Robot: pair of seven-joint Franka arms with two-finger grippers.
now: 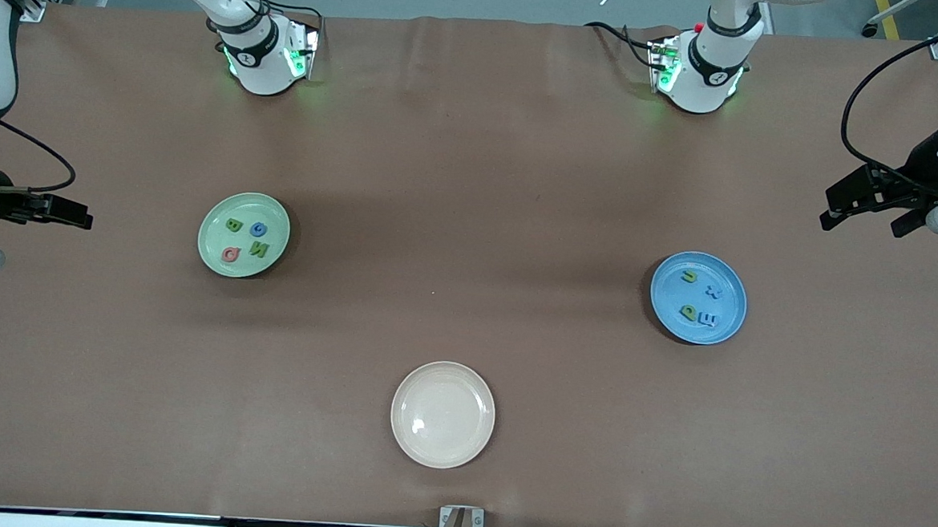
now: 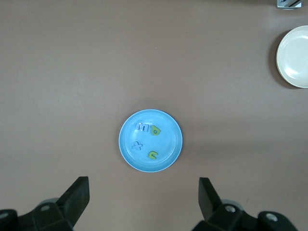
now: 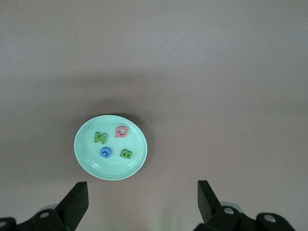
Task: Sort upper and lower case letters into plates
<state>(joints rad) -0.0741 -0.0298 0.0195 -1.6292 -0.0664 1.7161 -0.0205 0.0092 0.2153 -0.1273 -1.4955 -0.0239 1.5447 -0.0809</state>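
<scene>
Eight letters already sorted: four in mint green plate [image 1: 243, 235] toward right arm's end of table, four in blue plate [image 1: 698, 298] toward left arm's end. In mint plate: green B [image 1: 234, 225], blue G [image 1: 258, 229], green N [image 1: 259, 248], pinkish-red piece [image 1: 231, 254], likely Q. In blue plate: green U-like piece [image 1: 688, 277], blue x [image 1: 713, 291], green P-like piece [image 1: 689, 312], blue m beside it. None left on brown table [image 1: 473, 175]; task looks finished.

Handling, as judgement: letters tiny, flat, light, probably foam or plastic, stiff enough to pinch across edges; likely to skid on glossy plates, so narrow strokes best grabbed from above. Plates rigid, slippery, maybe breakable.

Cream-white plate [image 1: 443, 414] nearest front camera, between the two, nothing in it.

Left gripper [image 1: 869, 208] up over table edge at left arm's end, fingers spread wide, nothing held. Right gripper [image 1: 58, 211] over table edge at right arm's end, fingers spread in right wrist view, nothing held. Both arms waiting.

Hard to make out: upper or lower case of several letters, especially U and P pieces. Both arms cut off by front view's edges.
</scene>
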